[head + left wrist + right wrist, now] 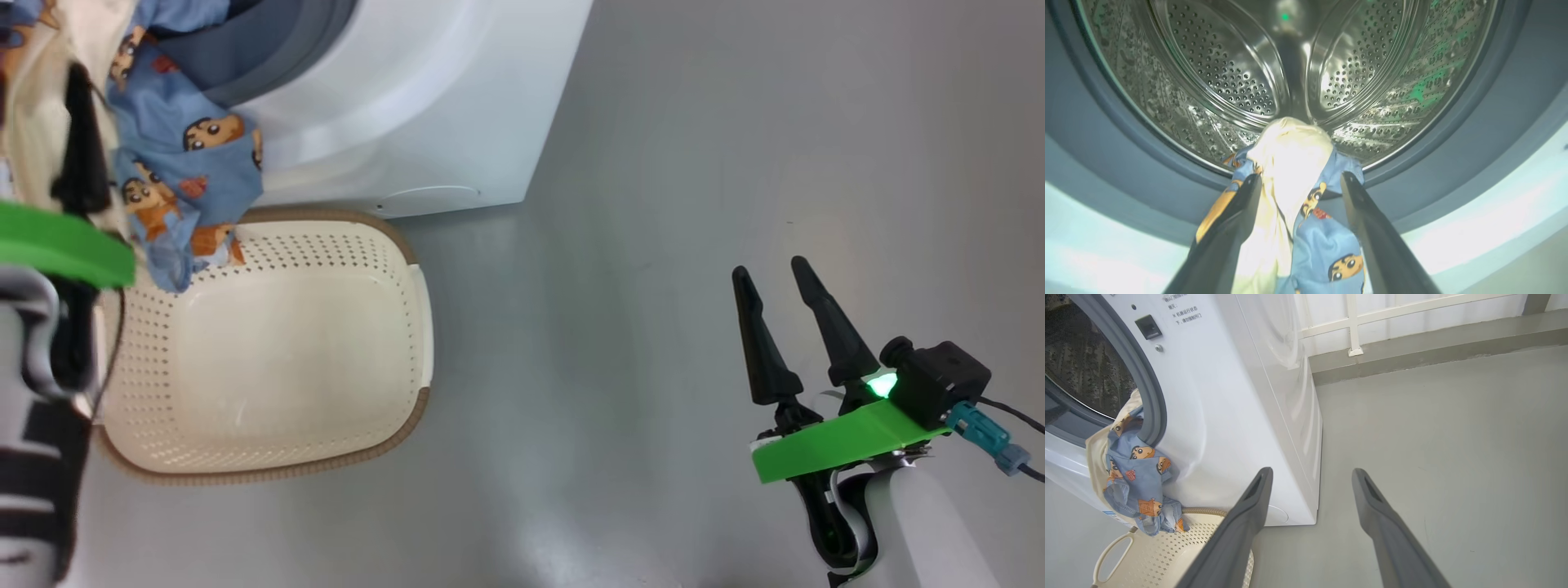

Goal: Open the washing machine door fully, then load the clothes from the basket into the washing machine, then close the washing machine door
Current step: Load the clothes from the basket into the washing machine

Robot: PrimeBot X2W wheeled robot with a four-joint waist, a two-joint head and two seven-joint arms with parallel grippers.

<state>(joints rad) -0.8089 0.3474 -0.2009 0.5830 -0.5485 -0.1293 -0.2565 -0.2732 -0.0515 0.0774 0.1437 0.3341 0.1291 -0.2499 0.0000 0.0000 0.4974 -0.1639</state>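
With my left claw [1300, 176] fully open astride the clothes [1290, 147] draped over the rubber seal [1126, 163], gripping nothing, I should push them deeper into the drum [1229, 81].

one washing machine [424, 98], with one steel drum [1229, 73] inside it. one perforated basket [269, 474] against the washing machine's front. one cream-white cloth [1290, 151] hanging from the washing machine's opening, with blue printed garments [180, 171] bunched beside it; how many, i cannot tell. two grippers: left gripper [1301, 176] and right gripper [769, 268], each with two dark fingers [763, 351].
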